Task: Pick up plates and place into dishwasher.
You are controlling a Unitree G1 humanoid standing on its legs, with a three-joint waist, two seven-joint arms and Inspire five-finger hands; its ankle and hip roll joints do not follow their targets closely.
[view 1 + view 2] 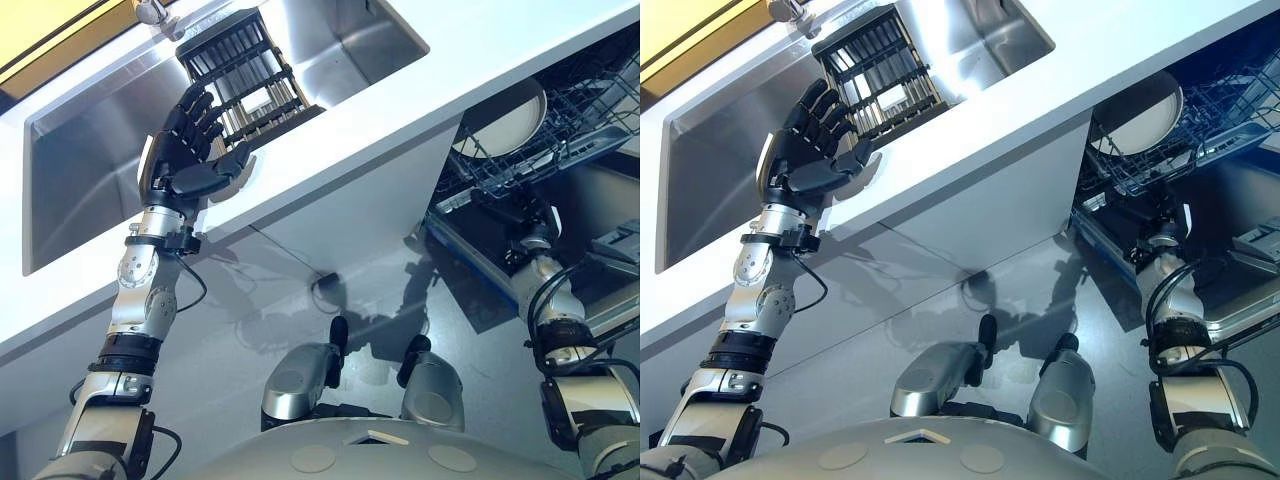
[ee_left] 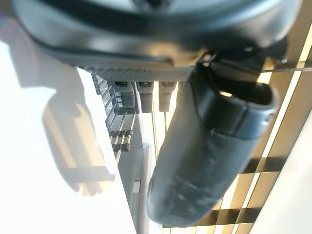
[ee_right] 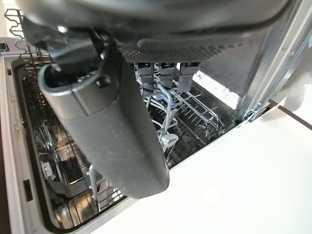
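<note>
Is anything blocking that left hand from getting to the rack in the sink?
Nothing visible does. The left hand hangs open above the sink's edge, right beside the dark dish rack, with no object between them. Whether a plate sits in that rack cannot be told from here.

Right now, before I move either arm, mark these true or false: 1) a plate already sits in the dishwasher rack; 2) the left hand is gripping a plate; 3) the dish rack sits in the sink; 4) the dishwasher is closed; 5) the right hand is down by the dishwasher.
1) True: a plate stands in the dishwasher rack.
2) False: the left hand is open, fingers straight, holding nothing, raised in front of the sink.
3) True: the dark dish rack sits in the sink.
4) False: the dishwasher is open, its wire rack exposed.
5) True: the right hand is over the open dishwasher, fingers straight, empty.
</note>
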